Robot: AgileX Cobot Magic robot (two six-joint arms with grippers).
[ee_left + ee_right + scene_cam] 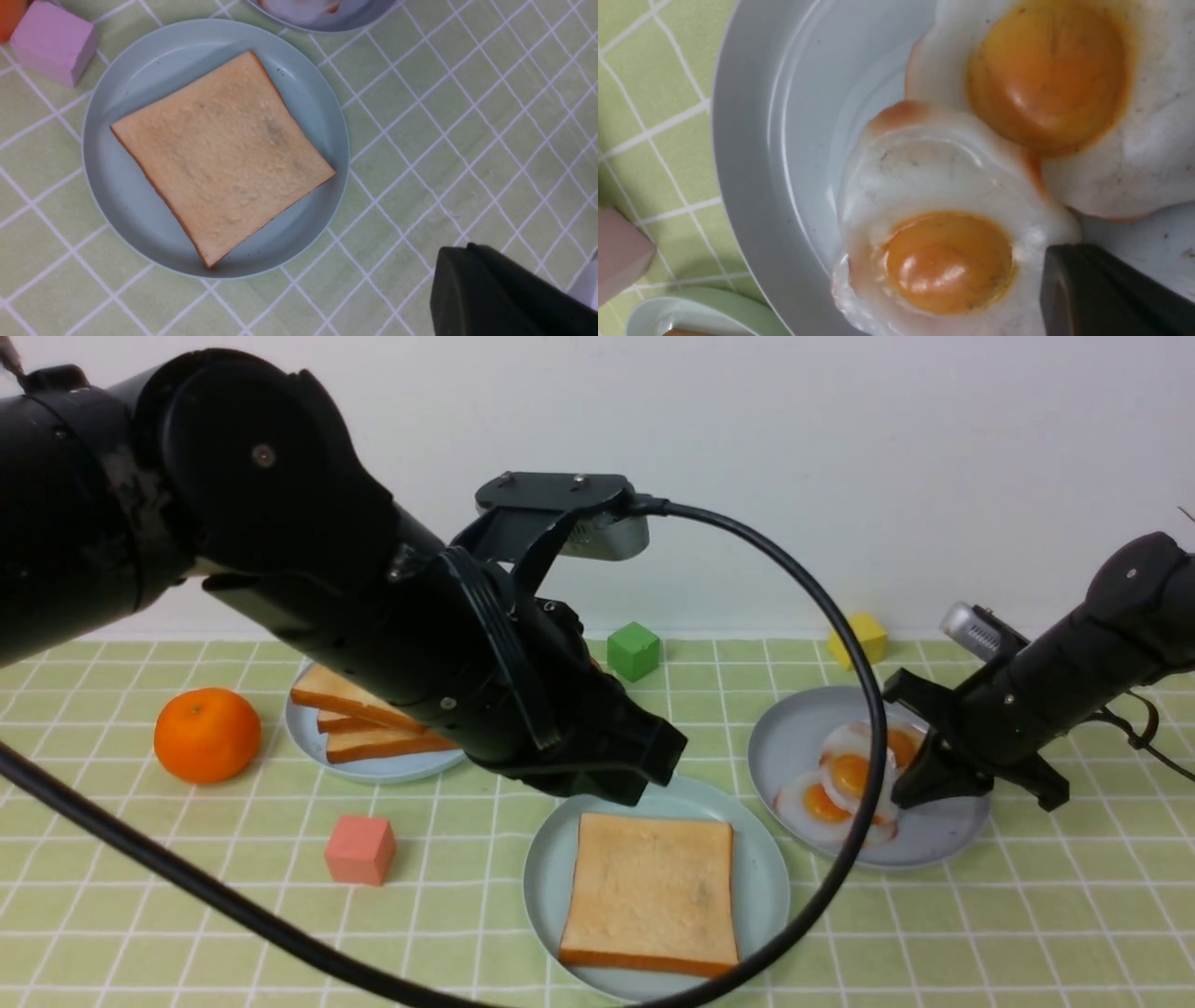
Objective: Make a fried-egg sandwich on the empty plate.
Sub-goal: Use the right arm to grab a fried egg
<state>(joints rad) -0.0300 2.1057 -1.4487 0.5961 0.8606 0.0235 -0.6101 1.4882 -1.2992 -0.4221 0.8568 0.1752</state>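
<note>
**Mint plate holds its first toast; the egg is next**

Mint-teal plate [546, 882] lies at the near edge of the desk, in the middle, with one toast slice [652, 891] flat on it. My left claw [649, 767] hangs over its far rim, closed and empty.

Toward the right edge, on the grey-blue plate [794, 733], my right claw [920, 789] is closed, its tip at the white border of a fried egg [948, 261]. I cannot tell if it really pinches the white.

I judge the step is taking this egg. I would lift slowly and straight up, and check that the neighbouring eggs [901, 745] do not follow. Then I would centre it on the toast.

Farther left, the light blue plate [401, 770] holds spare slices [359, 719]. I can read no brand or writing.
</note>
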